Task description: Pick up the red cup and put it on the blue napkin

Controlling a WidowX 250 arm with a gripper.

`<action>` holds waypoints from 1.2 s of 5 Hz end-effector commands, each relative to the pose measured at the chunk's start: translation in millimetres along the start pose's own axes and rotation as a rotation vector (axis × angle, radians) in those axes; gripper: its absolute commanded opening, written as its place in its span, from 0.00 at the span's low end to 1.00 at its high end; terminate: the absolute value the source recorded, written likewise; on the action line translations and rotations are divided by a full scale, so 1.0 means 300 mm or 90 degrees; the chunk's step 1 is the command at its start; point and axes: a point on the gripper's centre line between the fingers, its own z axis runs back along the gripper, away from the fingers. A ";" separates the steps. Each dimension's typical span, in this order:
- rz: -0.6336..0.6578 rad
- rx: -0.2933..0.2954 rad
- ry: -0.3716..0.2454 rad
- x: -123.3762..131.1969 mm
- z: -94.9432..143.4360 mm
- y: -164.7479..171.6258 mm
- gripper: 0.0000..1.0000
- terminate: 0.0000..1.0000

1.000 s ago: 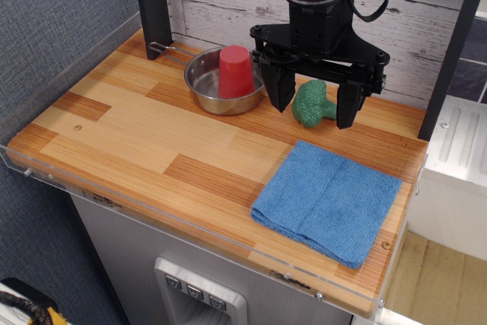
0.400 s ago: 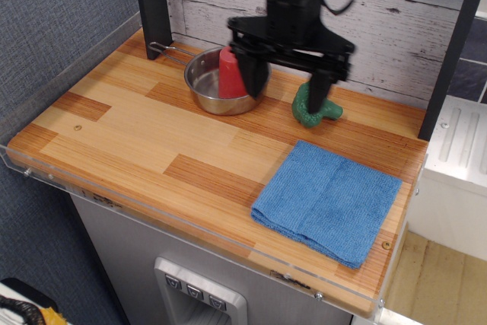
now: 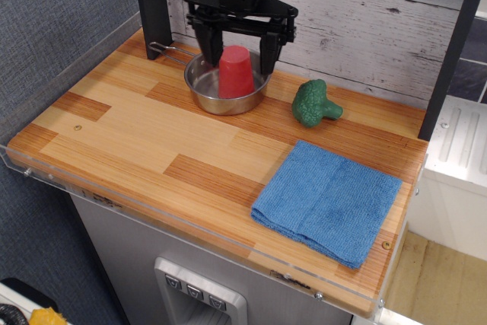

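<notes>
Overhead-front view, the only 1 supplied: the red cup [image 3: 235,71] stands upside down, flat base uppermost, inside the steel bowl [image 3: 221,90] at the rear of the wooden counter [image 3: 144,135]; the gripper [image 3: 237,52] hangs directly above and behind the cup, its 2 fingers spread wide, 1 on each side of the cup and apart from it; nothing is pinched. The blue napkin [image 3: 327,200] lies flat near the front right corner, well apart from the bowl; a green broccoli toy [image 3: 313,103] sits between bowl and napkin, nearer the back wall.

Risks, as judged from this position: the fingers may strike the bowl rim on descent and shove or tip the bowl; the tapered cup wall may slip upward out of a shallow grasp; a low transfer path could clip the broccoli toy.
</notes>
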 end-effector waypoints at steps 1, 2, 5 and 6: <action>0.009 0.002 -0.045 0.124 -0.004 0.065 1.00 0.00; 0.022 0.023 -0.046 0.136 -0.002 0.053 1.00 0.00; 0.050 0.042 -0.023 0.171 -0.050 0.112 1.00 0.00; 0.061 0.037 -0.004 0.180 -0.087 0.137 1.00 0.00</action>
